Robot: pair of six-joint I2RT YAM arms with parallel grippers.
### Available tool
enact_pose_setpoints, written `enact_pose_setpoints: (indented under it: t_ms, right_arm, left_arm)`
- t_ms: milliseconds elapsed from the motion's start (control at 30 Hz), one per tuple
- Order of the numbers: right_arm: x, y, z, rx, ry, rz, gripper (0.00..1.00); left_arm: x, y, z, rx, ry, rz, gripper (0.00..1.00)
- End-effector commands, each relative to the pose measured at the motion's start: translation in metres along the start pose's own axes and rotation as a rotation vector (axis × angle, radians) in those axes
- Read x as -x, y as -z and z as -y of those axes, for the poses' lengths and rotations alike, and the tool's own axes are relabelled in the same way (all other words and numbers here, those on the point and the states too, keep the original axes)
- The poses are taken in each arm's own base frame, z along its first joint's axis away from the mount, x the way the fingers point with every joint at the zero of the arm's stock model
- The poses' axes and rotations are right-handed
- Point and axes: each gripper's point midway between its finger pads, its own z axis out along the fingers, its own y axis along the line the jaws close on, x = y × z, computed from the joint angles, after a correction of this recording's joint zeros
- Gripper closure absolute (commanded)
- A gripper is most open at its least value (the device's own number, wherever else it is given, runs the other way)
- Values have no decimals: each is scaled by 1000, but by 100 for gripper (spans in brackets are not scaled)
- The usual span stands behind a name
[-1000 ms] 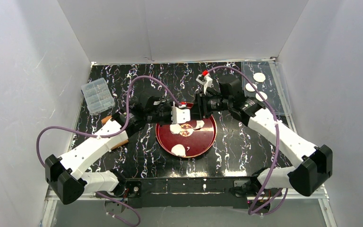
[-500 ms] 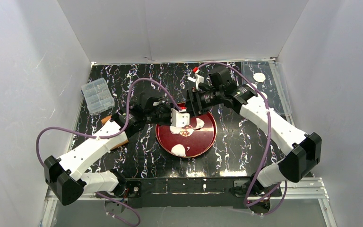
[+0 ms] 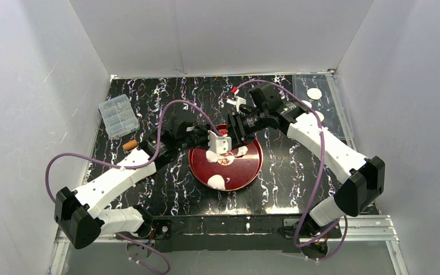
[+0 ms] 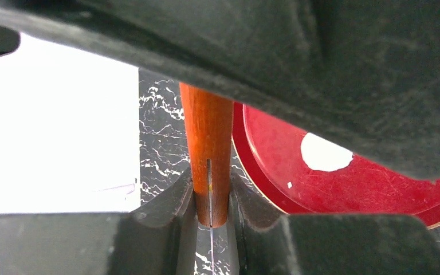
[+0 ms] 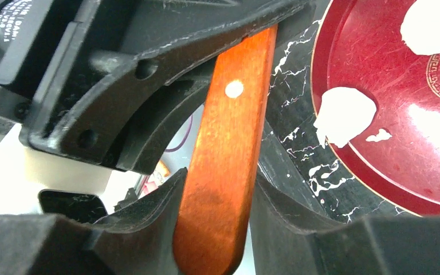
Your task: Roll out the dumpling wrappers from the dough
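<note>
Both claws meet on one wooden handle (image 5: 232,154), over the back-left rim of the red plate (image 3: 251,167) at the middle of the table (image 3: 298,172). And the left gripper (image 4: 211,197) is clenched on it, fingers pinching the narrow edge, with the thin metal strip down the handle's middle facing its camera. Over to the right gripper (image 5: 217,220): the broad riveted face of the handle lies between its fingers, but whether they squeeze or merely flank it, I cannot tell. Whatever sits at the handle's far end is hidden behind the black gripper bodies that fill the top of both wrist views. On the plate the dough (image 3: 216,182) lies in ragged white scraps, one near the front rim, more toward the back rim, partly under the claws. Three dumpling wrappers (image 3: 314,93), neat round discs, show on the clear tray (image 3: 339,114) in the back-right corner; the right arm covers part of that tray. By the left edge sits a clear plastic box (image 3: 118,116), and a brown stub (image 3: 130,145) beside the left arm is too cut off to name.
</note>
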Motion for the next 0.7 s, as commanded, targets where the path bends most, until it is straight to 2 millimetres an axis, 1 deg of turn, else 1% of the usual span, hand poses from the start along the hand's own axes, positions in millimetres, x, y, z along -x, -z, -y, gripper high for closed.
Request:
enact_pose_setpoints:
  t_ms: [0,67,133,267,333,500,667]
  right_arm:
    - [8,5,-13,31,44,16,51]
    - [14,4,-16,38,57,28,45]
    - [18,4,-15,26,67,23,40]
    - [27,7,-19,12,75,20,37]
    - [30,6,-19,7,63,17,37]
    - [23,0,-11,-8,31,-9,37]
    - [15,-9,-9,-19,21,-38,37]
  left_arm:
    - [3,5,-6,57,-89,19,100]
    - [7,6,2,43,-134,49,100]
    - [8,6,10,23,-161,54,100]
    - [6,6,20,7,-219,66,100]
    - [6,5,21,14,-233,67,100]
    - [6,3,14,32,-213,49,100]
    - [7,2,13,35,-215,54,100]
